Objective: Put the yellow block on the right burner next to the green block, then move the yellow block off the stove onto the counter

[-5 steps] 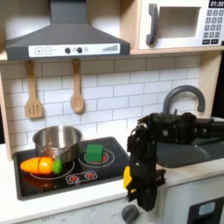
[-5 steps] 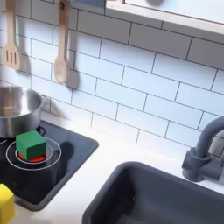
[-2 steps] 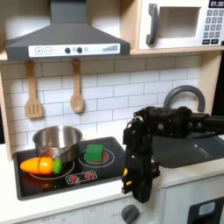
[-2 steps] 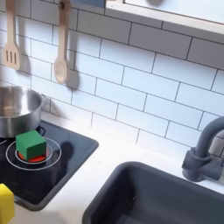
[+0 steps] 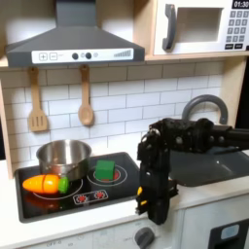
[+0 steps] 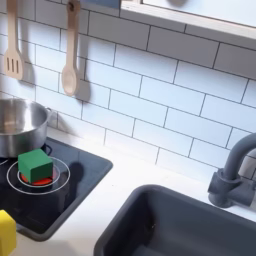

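The yellow block [image 6: 5,232] stands at the second exterior view's lower left edge, by the front corner of the stove [image 6: 80,175], with no finger on it. A sliver of the yellow block [image 5: 140,201] also peeks out left of my gripper [image 5: 156,216] in the first exterior view. The gripper hangs pointing down in front of the counter [image 5: 97,219], closed and holding nothing. The green block [image 5: 104,170] sits on the stove [image 5: 122,183], on its right burner in the first exterior view. In the second exterior view the green block [image 6: 35,165] rests on a red ring.
A steel pot [image 5: 63,156] is on the back left burner and a toy carrot [image 5: 46,183] lies in front of it. The dark sink [image 6: 170,225] and grey faucet [image 6: 235,175] lie right of the stove. Wooden utensils [image 5: 86,97] hang on the tiled wall.
My arm has lifted a little and shifted slightly left in the first exterior view. The yellow and green blocks have not moved.
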Available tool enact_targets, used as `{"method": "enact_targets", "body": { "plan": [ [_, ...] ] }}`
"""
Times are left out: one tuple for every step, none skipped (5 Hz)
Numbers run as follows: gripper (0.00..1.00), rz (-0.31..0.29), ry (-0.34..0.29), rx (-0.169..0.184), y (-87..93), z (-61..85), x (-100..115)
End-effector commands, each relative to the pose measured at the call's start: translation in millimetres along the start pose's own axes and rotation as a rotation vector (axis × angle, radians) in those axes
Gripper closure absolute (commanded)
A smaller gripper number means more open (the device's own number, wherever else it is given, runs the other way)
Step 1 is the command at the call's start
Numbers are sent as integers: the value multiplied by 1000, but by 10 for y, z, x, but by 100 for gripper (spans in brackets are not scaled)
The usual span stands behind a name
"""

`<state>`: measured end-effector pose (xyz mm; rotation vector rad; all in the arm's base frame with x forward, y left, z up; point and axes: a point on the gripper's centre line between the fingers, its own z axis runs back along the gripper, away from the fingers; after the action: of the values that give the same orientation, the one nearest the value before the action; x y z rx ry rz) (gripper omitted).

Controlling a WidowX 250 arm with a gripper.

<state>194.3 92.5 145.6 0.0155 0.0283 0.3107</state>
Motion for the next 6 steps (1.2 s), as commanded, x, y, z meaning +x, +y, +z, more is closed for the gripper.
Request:
{"method": "enact_targets", "body": {
  "plan": [
    [100,-1,-12,4,-31,6,-6],
    [100,-8,-20,5,-62,16,0],
    [100,-6,-22,5,-71,11,19],
    [100,-11,-27,2,-92,11,43],
    [100,-11,-27,5,-96,9,51],
    [100,-3,-25,-1,-93,1,94]
  ]
}}
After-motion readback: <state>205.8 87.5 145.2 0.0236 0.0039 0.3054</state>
